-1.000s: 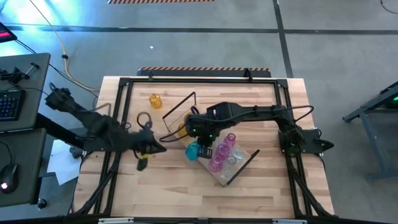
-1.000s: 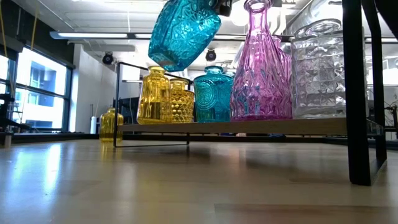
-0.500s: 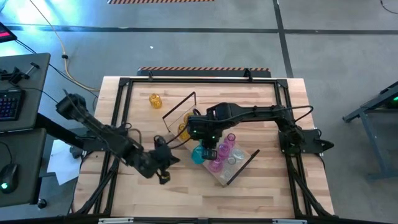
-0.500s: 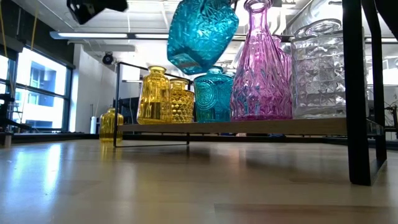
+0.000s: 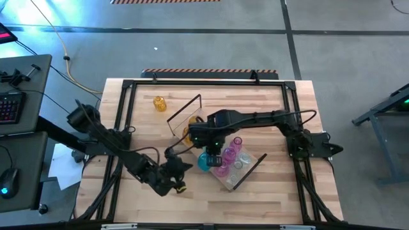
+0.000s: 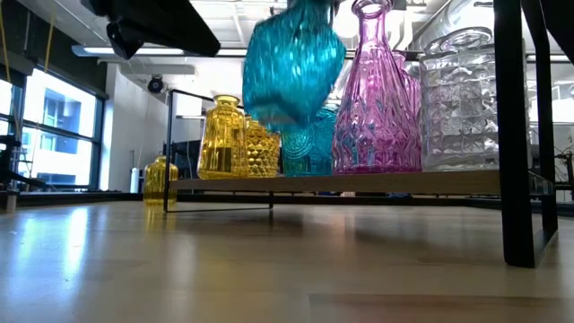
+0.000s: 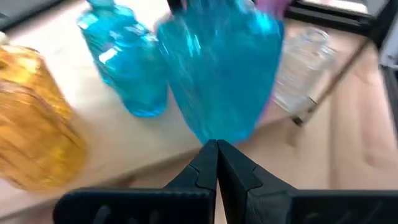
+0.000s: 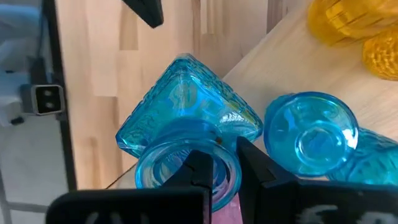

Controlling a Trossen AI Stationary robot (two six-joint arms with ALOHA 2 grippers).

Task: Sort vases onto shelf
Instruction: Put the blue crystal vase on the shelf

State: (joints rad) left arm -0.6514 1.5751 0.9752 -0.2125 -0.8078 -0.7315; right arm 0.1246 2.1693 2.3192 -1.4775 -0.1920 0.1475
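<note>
**Teal vase held over the shelf**

High view: the right gripper [image 5: 209, 153] hangs over the shelf [image 5: 246, 174], which lies slantwise near the middle of the bench [image 5: 268, 108]. A lone yellow vase [image 5: 159, 103] stands toward the bench's far left corner. The left gripper [image 5: 181, 167] sits just beside the shelf's front edge, jaws shut and empty.

Low view: the teal vase [image 6: 291, 65] hangs tilted above the shelf board, in front of a yellow vase and another teal vase, left of a pink vase [image 6: 377, 94] and a clear vase [image 6: 459, 99].

Left wrist view: closed jaws point at the hanging teal vase.

Right wrist view: jaws clamp the teal vase's rim; a second teal vase [image 8: 311, 134] stands beside.
</note>
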